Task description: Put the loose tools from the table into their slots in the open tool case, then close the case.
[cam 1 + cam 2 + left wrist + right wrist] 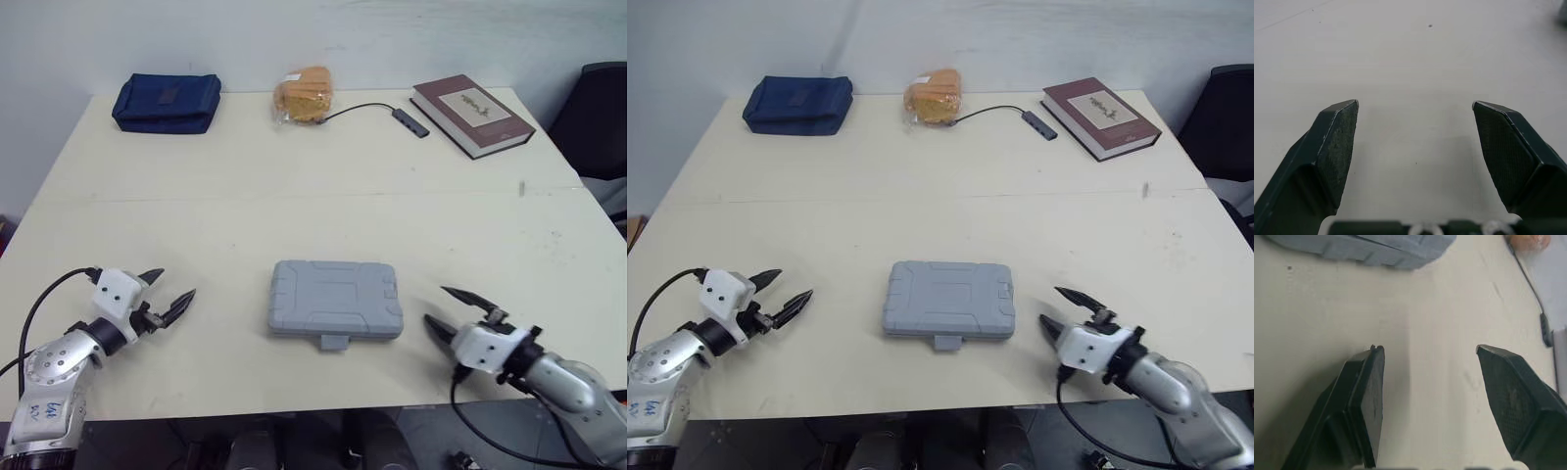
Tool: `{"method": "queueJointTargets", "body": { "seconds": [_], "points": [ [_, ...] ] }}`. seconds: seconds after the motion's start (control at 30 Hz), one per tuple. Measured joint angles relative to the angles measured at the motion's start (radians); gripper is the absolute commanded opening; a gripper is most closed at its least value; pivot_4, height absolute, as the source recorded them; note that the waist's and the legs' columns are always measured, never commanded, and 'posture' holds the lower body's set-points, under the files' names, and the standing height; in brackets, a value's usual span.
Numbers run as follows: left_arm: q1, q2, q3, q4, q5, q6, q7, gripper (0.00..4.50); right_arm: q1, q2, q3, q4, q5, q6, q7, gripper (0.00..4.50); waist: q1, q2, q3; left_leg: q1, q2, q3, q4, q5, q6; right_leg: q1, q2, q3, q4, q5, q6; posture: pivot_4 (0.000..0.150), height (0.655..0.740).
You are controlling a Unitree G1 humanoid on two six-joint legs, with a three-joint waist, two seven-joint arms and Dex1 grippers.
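Left eye view: gray tool case point(335, 299) shut, lying flat, long axis left-right, latch tab pointing near. Flanking it: left gripper point(176, 282), right gripper point(435, 304), jaws spread, empty.

- Bare table point(245, 196) runs between the left gripper point(177, 282) and the closed grey tool case point(335, 299)
- Bare table likewise between the right gripper point(435, 304) and the case
- The case itself stands between the two grippers
- Blue pouch point(167, 103), bagged bread point(304, 95), cable hub point(409, 121) and book point(472, 115) line the far edge, well apart from the case
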Motion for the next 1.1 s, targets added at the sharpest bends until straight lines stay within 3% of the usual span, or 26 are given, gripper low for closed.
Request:
{"method": "queueJointTargets", "body": {
  "seconds": [0.03,0.27,0.43,0.67,0.9,1.1],
  "points": [
    [-0.017,0.0,-0.001,0.003,-0.007,0.004,-0.009,3.0,0.008,0.0,-0.006,-0.015,0.039,0.017,0.028,3.19,0.0,0.0,0.0,0.0,0.0,0.0,0.0,0.0,0.0,0.0,0.0,0.0,0.0,0.0,0.0,0.15,0.74],
    [-0.223,-0.011,-0.118,0.089,-0.019,0.023,-0.115,0.04,0.092,-0.005,-0.022,-0.241,0.408,0.298,0.271,0.05,0.014,0.0,0.0,-0.001,-0.001,-0.001,0.002,0.0,-0.001,0.0,0.001,-0.001,0.001,0.0,0.0,0.15,0.74],
    [-0.493,-0.071,-0.295,0.314,0.087,-0.039,-0.206,0.01,0.038,-0.005,0.043,-0.318,0.432,0.452,0.355,0.01,0.028,-0.001,0.0,-0.001,-0.004,0.0,0.003,0.0,-0.001,0.0,0.002,-0.001,0.001,0.001,0.0,0.15,0.74],
    [-0.79,-0.179,-0.478,0.642,0.253,-0.19,-0.303,0.01,-0.065,0.016,0.167,-0.278,0.291,0.519,0.425,0.01,0.036,-0.003,0.0,-0.002,-0.005,0.003,0.004,0.001,-0.001,0.0,0.004,-0.001,-0.001,0.001,0.0,0.15,0.74],
    [-0.867,-0.218,-0.529,0.815,0.294,-0.225,-0.408,0.01,-0.136,0.092,0.174,-0.203,0.215,0.468,0.423,0.01,0.024,-0.005,0.0,-0.001,-0.004,0.004,0.004,0.003,-0.002,0.0,0.004,-0.001,0.001,0.001,0.0,0.15,0.74],
    [-0.813,-0.199,-0.537,0.73,0.281,-0.22,-0.56,0.01,-0.223,0.126,0.17,-0.092,0.195,0.421,0.435,0.01,0.023,-0.005,0.0,-0.001,-0.004,0.003,0.006,0.003,-0.001,0.0,0.004,-0.001,0.002,0.001,0.0,0.15,0.74]
  ]
}}
